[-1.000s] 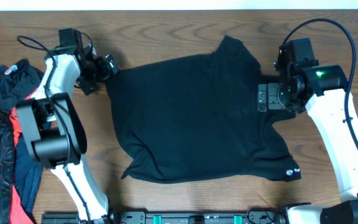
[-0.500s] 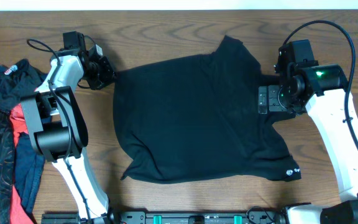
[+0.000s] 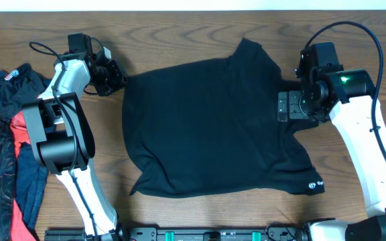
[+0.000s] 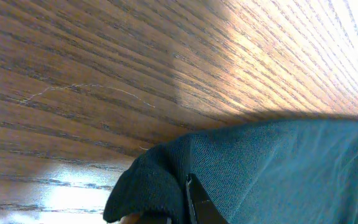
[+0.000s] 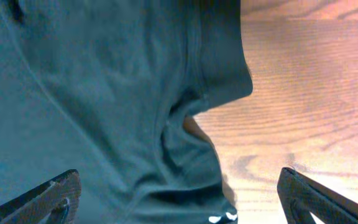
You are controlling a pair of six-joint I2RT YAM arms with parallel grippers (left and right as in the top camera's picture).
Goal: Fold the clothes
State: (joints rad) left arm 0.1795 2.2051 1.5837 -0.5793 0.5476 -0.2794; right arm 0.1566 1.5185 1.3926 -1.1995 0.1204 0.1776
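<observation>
The left pincer (image 3: 117,77) is clamped on the far-left corner of the black shirt (image 3: 206,127); the right pincer (image 3: 289,106) gapes wide over its right edge, holding nothing.

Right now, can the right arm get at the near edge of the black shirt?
Probably yes. The right claw stands open right over the edge of the black shirt, and its wrist view shows only fabric and bare table beneath it, nothing in the way.
</observation>
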